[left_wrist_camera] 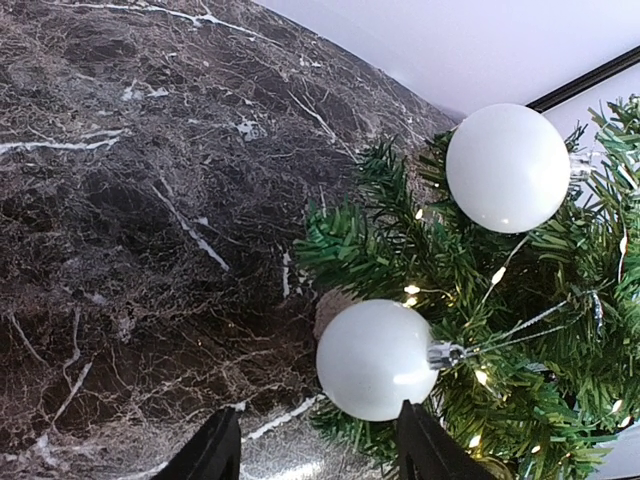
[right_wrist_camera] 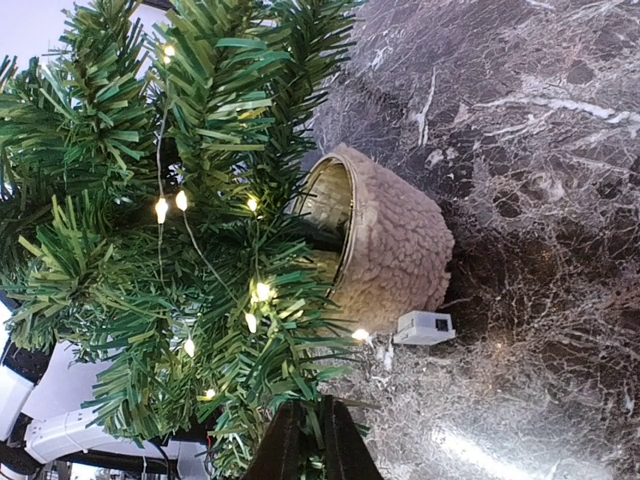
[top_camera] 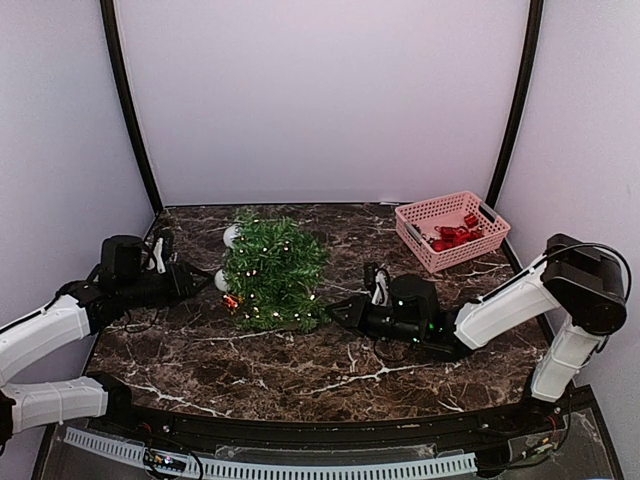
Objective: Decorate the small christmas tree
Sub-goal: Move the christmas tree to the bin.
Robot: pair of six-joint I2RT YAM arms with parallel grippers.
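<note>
Currently the tree (top_camera: 275, 270) stands between spread left hand (top_camera: 207, 280) and branch-pinching right hand (top_camera: 334, 309).

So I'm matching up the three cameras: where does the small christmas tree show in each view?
Top external: the small christmas tree stands left of centre.
Left wrist: it takes the right side of the frame, with two white baubles on its edge.
Right wrist: it fills the left half, with its tan pot to the right.
Shared landmark: the dark marble tabletop, seen in all three.

Lab test booth: plain pale walls (top_camera: 320, 100), marble-topped table (top_camera: 300, 375).
</note>
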